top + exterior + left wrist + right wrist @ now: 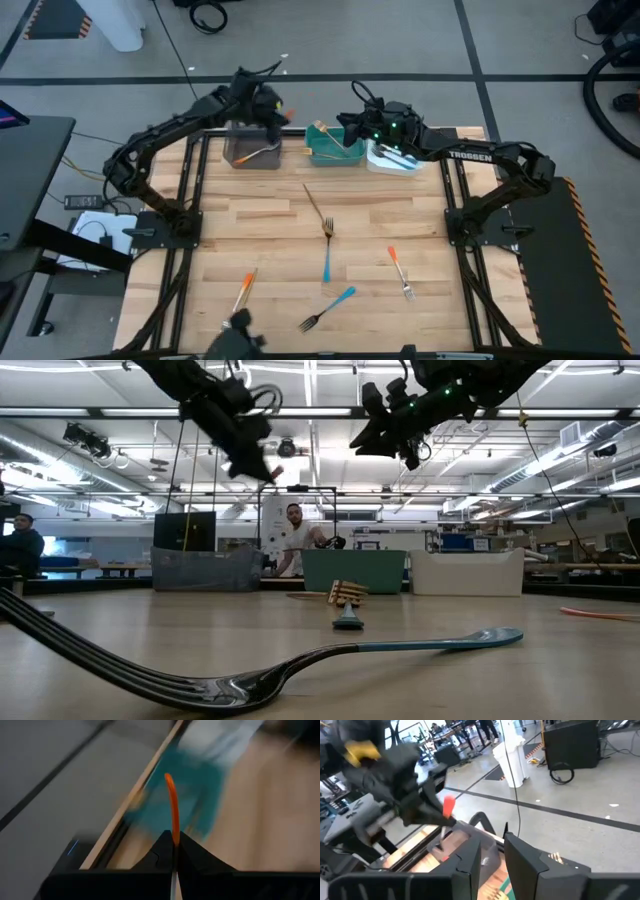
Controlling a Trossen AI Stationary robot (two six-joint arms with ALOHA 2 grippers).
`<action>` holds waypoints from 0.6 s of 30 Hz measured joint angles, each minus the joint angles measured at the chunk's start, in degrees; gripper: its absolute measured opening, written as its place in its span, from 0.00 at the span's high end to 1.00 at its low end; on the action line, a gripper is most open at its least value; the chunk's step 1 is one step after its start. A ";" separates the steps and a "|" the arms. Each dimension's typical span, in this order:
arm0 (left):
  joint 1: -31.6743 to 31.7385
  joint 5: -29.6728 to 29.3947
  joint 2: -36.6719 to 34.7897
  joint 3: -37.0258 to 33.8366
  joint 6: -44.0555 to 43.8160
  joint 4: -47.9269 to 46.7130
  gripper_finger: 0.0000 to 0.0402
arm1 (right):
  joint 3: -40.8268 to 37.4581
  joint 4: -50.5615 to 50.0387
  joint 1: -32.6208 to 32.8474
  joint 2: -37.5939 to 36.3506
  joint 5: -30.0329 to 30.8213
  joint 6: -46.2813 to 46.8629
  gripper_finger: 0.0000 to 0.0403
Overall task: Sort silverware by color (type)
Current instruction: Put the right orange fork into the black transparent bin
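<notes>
My left gripper (272, 112) hangs above the grey translucent plastic bin (252, 152) at the far edge of the light wooden table (260, 225). Its fingers are pressed together on a slim fork with an orange handle (172, 812); the handle stands out between my fingertips. My right gripper (352, 123) hovers over the teal plastic bin (335, 148), next to the grey one, and its two dark fingers (527, 865) stand apart with nothing between them. A white bin (392, 160) is just beside the teal one.

On the table some forks are lying loose: a thin gold fork (320, 207), a blue-handled fork (327, 252) near the middle, a second blue-handled fork (328, 308) closer to the near edge, an orange-handled fork (401, 272) on the right and another orange-handled one (244, 291) on the left.
</notes>
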 joint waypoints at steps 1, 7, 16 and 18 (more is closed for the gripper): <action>1.01 -2.49 0.05 0.00 2.15 -3.63 0.97 | 0.00 -0.21 -0.23 0.00 0.01 0.00 0.77; 6.61 -7.54 1.02 -4.86 6.13 -8.51 0.97 | 0.00 -1.09 -1.35 0.00 0.28 -0.17 0.77; 8.12 -12.62 1.22 -11.64 5.80 -0.79 0.84 | 0.00 -0.73 -3.17 0.00 0.42 -0.06 0.77; 8.10 -12.93 1.22 -11.87 5.89 -1.23 0.81 | 0.00 -0.72 -3.47 0.00 0.42 0.02 0.77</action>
